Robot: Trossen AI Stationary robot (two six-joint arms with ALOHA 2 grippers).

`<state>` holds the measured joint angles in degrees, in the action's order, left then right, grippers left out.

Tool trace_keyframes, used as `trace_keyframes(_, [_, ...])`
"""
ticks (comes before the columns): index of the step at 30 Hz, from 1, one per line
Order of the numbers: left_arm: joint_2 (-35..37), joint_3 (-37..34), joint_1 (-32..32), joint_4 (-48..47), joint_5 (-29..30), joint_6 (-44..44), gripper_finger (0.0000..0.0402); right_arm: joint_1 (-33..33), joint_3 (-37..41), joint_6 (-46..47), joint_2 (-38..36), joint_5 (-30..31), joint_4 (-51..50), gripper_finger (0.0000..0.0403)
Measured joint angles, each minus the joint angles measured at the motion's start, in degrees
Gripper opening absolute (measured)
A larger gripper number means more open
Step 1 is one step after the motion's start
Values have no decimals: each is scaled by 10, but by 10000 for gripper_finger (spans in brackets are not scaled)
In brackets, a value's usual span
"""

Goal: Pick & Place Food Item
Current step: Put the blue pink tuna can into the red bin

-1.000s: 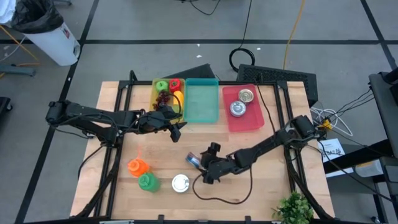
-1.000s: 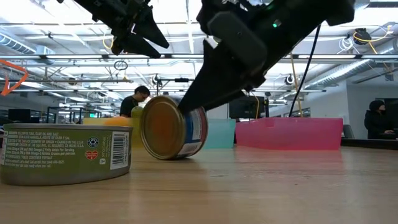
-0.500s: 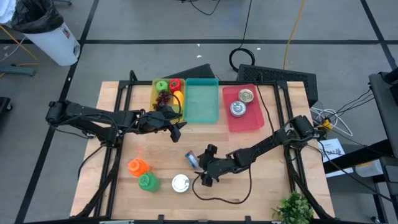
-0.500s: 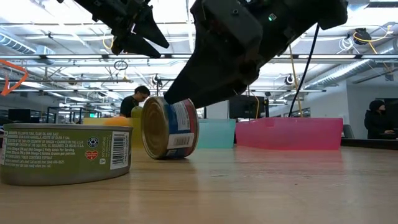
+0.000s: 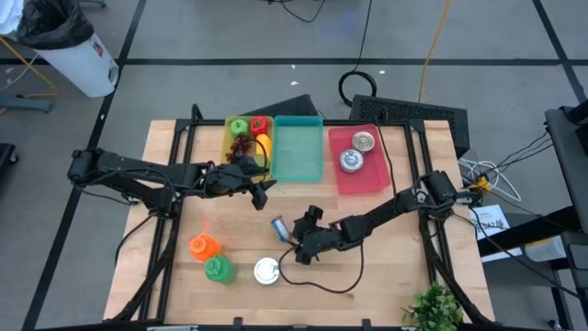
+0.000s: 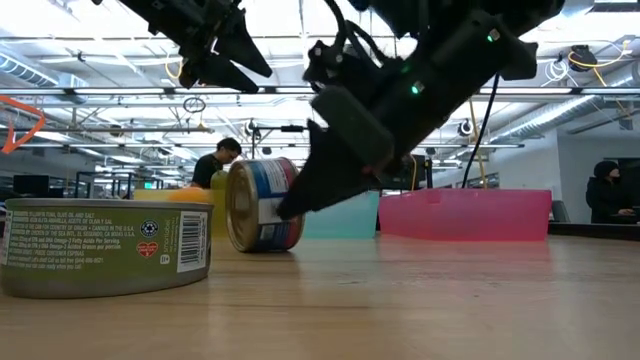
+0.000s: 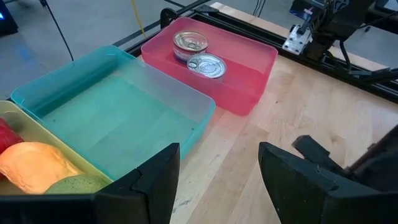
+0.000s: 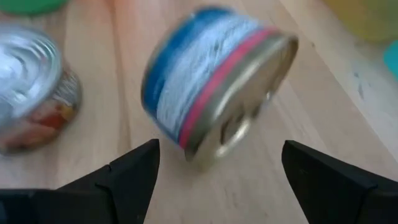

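blue can [image 5: 280, 226] rolled toward bins | right gripper [image 5: 296, 241] fingers wide, beside it | left gripper [image 5: 260, 190] fingers part open

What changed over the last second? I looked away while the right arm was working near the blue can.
The blue can, lying on its side, rolled toward the bins, and the right gripper followed it, open and not holding it. The left gripper, the upright cans, the bins and the orange and green items stayed put.
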<state>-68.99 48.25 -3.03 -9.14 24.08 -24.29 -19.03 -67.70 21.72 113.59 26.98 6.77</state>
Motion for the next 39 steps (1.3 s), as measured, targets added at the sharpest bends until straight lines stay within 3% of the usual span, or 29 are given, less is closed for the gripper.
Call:
trace_keyframes(21, [0,0,0,-1,0,0,228,14,0,-14,-7,108,-63,320])
trace_keyframes(26, [0,0,0,-1,0,-1,228,11,0,7,-7,99,-27,320])
trace_keyframes(32, [0,0,0,-1,-1,-2,228,9,0,36,-7,30,43,320])
trace_keyframes(39, [0,0,0,-1,-1,-2,228,4,-1,46,-1,32,120,328])
